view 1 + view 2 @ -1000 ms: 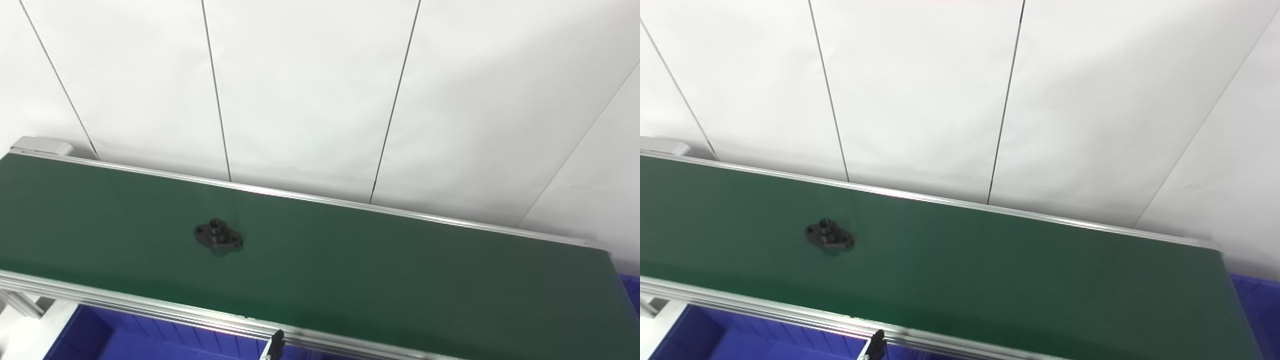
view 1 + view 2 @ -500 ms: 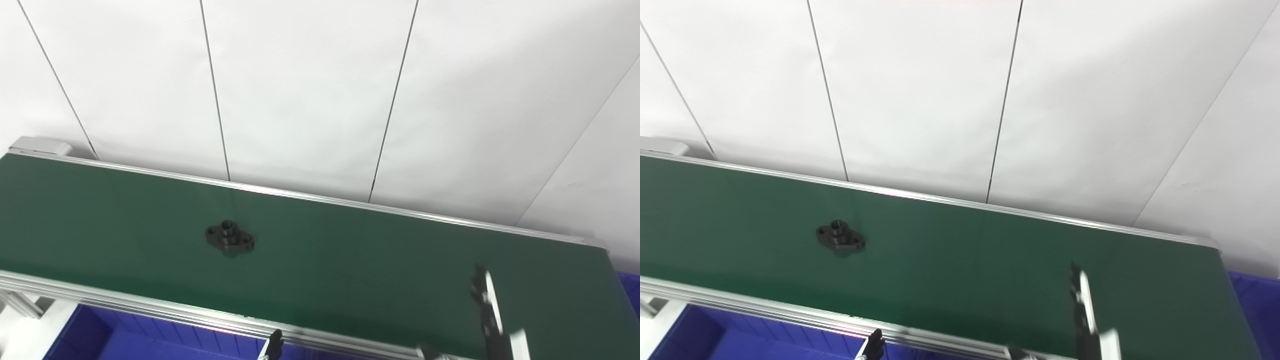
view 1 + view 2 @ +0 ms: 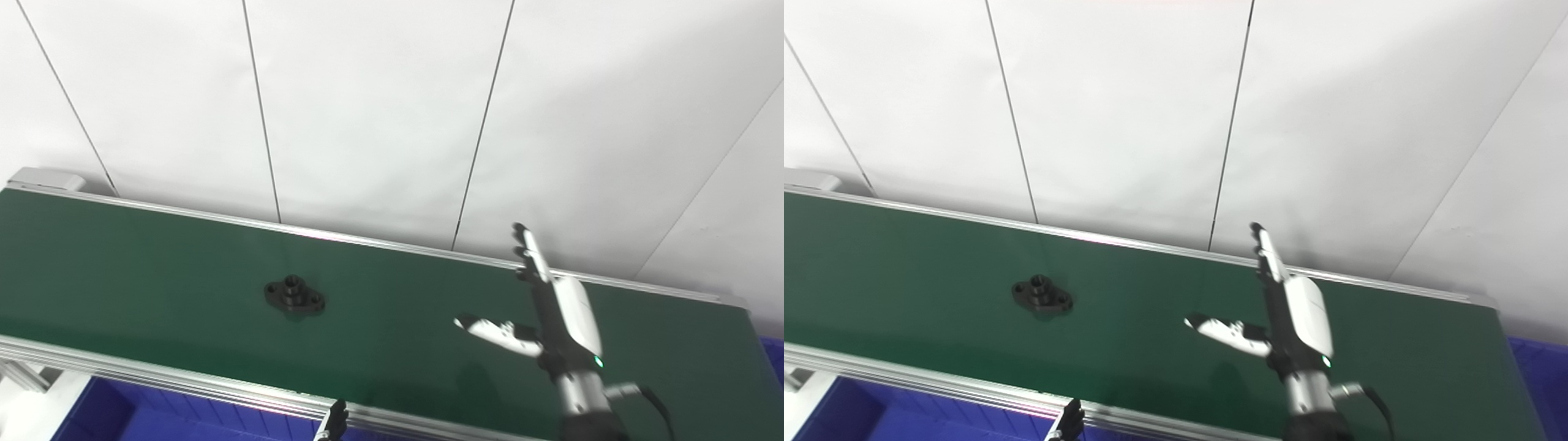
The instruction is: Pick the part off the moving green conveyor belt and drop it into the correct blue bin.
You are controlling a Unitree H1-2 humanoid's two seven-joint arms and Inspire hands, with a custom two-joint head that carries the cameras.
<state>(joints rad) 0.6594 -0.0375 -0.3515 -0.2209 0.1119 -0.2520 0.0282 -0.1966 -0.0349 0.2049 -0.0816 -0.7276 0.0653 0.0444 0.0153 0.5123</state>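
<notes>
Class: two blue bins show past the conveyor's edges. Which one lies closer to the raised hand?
The blue bin at the belt's right end; the right hand is raised near it, while the other bin lies below the near rail, lower left.

part [image 3: 294,296] on belt [image 3: 153,263] | robot hand [image 3: 554,318] right, apart

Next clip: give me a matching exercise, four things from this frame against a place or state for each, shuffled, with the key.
Things:
1. black part
2. right hand
3. blue bin
4. conveyor belt

Places or states:
A. below the belt's near rail, at the lower left
B. lying flat on the belt, left of the hand
C. open, raised over the belt's right half
D. green, running along the white wall

Pairs: 1-B, 2-C, 3-A, 4-D
</notes>
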